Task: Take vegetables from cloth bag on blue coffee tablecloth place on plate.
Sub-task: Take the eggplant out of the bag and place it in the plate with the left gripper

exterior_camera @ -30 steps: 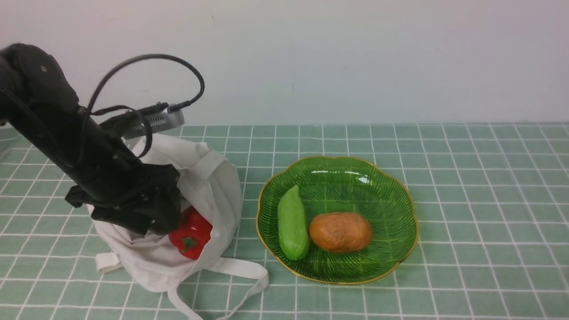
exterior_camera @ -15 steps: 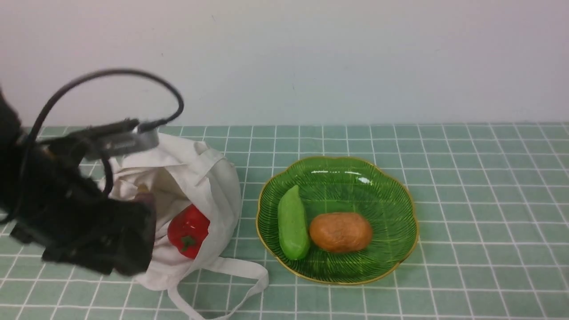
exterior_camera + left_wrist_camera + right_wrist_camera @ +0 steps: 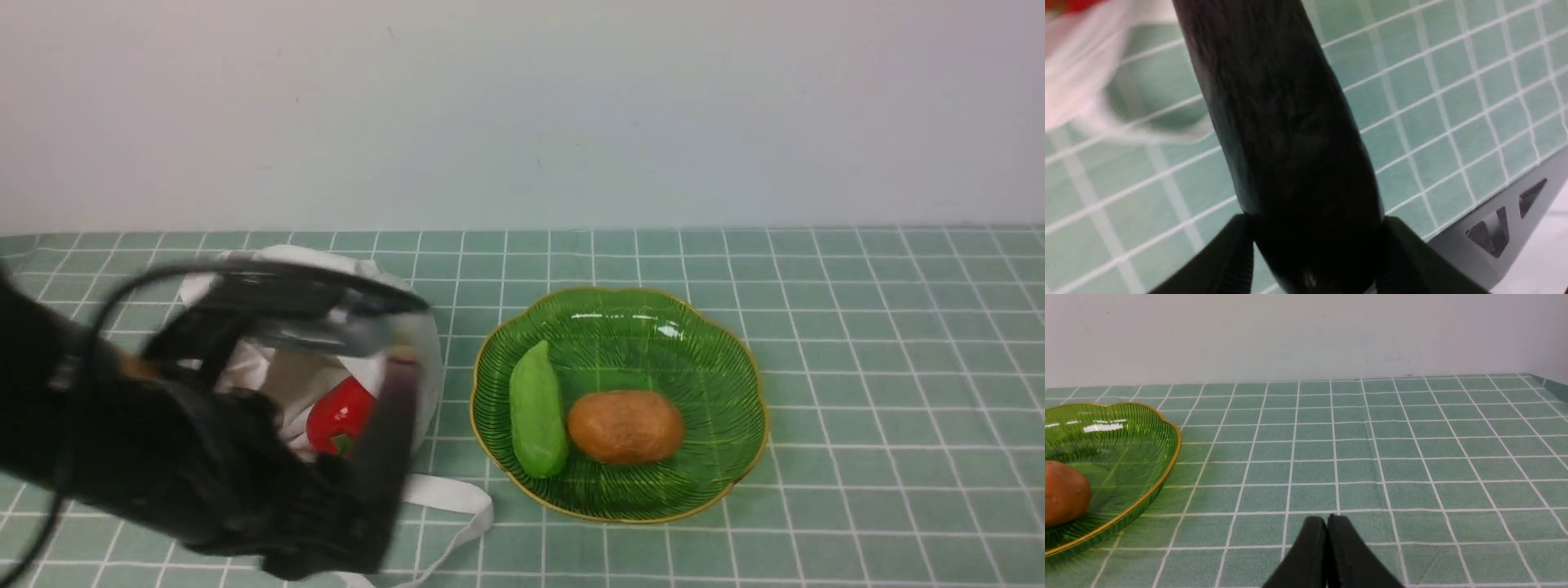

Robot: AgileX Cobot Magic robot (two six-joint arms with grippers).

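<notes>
My left gripper (image 3: 326, 523) hangs blurred in front of the cloth bag (image 3: 430, 367), shut on the long dark eggplant (image 3: 390, 433). In the left wrist view the eggplant (image 3: 1290, 143) fills the space between both fingers of that gripper (image 3: 1316, 232), above the tablecloth (image 3: 1453, 102). The red bell pepper (image 3: 339, 416) lies inside the open bag. To the right stands the green plate (image 3: 620, 327). My right gripper (image 3: 1327, 524) is shut and empty, low over the cloth beside the plate (image 3: 1126, 449); it is out of the front view.
On the plate lie a green cucumber (image 3: 537, 408) and a brown potato (image 3: 625, 426). The bag's strap (image 3: 453, 494) trails on the tablecloth (image 3: 857, 367) toward the plate. A pale wall stands behind the table.
My left arm has drawn out of the bag and swung up and toward the camera, carrying the eggplant. The pepper stays in the bag; the plate has not moved.
</notes>
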